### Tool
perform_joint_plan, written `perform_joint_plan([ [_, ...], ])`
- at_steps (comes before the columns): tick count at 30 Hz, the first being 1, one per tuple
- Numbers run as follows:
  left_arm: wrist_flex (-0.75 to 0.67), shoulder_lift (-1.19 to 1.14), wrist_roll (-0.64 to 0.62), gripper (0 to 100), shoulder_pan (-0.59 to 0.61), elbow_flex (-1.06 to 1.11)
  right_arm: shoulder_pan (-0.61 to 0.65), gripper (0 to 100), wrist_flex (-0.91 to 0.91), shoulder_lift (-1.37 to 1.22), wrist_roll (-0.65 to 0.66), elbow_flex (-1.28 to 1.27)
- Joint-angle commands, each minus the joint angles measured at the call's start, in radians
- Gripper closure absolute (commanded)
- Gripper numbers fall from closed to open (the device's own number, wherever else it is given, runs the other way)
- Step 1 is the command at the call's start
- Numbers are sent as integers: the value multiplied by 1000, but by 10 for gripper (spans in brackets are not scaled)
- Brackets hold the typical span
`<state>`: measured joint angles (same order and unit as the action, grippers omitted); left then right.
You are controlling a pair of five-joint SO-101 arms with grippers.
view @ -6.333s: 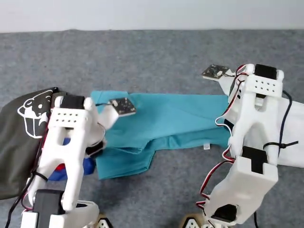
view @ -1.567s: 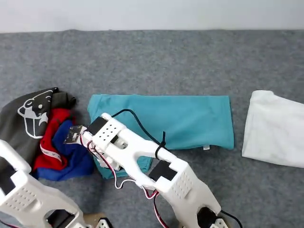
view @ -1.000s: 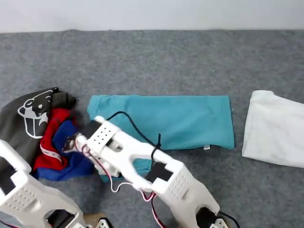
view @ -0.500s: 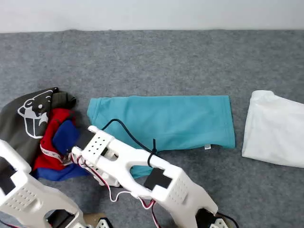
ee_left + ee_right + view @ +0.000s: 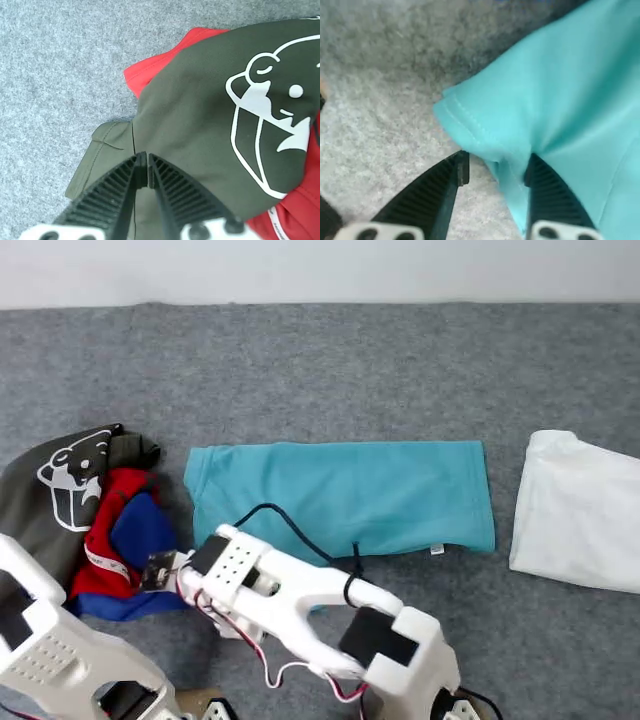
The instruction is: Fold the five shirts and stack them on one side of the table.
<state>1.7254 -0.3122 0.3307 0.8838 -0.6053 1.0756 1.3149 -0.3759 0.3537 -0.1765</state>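
Note:
A teal shirt lies flat in the middle of the table, folded to a long strip. My right arm reaches across its near left corner. In the right wrist view my right gripper is open, low over the grey table, with the teal shirt's sleeve hem between its fingers. A white folded shirt lies at the right. At the left a dark shirt with a white print, a red shirt and a blue shirt lie in a heap. My left gripper is shut, empty, just above the dark shirt.
Grey carpet-like cloth covers the table, with bare room behind the shirts up to the white wall. My left arm stands at the near left corner beside the heap.
My left arm let go of the teal shirt and drew back. In the last second my right arm slid toward the table's near edge over the teal shirt's left sleeve.

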Motion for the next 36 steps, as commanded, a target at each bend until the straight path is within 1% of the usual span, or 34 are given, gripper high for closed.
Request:
perform_joint_plan([
  [1,11,66,9,986,2,-38,-18,916,-50,-19,-9,-32],
  [3,12,66,9,986,3,-38,-18,943,-61,-22,-11,-32],
  [9,12,66,9,986,3,-38,-18,950,-67,-25,-11,-32],
  [12,12,66,8,986,3,-38,-18,989,-68,-24,-11,-31],
  [17,12,66,8,986,-2,-41,-35,989,-58,-18,-5,0],
  [22,12,66,6,986,-3,-41,-53,989,50,-15,52,87],
  [30,12,66,5,985,-5,-41,-182,989,168,39,166,322],
  [36,12,66,5,985,-6,-41,-288,989,139,39,253,407],
])
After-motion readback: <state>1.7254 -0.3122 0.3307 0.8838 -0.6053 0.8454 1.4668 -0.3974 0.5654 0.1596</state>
